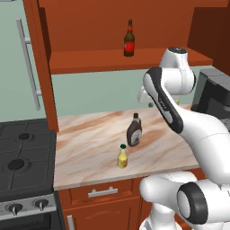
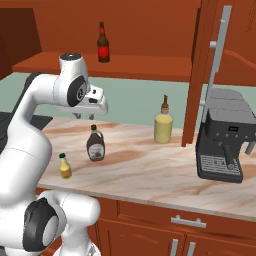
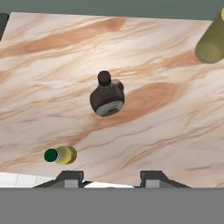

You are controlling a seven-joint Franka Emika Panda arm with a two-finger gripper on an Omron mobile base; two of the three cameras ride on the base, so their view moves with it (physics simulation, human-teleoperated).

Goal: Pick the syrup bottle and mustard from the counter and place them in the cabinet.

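I see my gripper hanging above the marbled beige-pink counter, its 2 dark fingertips apart with nothing between them. The dark brown syrup bottle stands upright mid-counter; its pale grey label is unreadable. The small yellow green-capped mustard stands near it, toward the front edge. The reddish wooden cabinet holds 1 slim red-labelled bottle.

We see the counter from behind-left and behind-right, both looking forward and down, sharing the syrup bottle and mustard. Our close overhead view has mustard at 8 o'clock.
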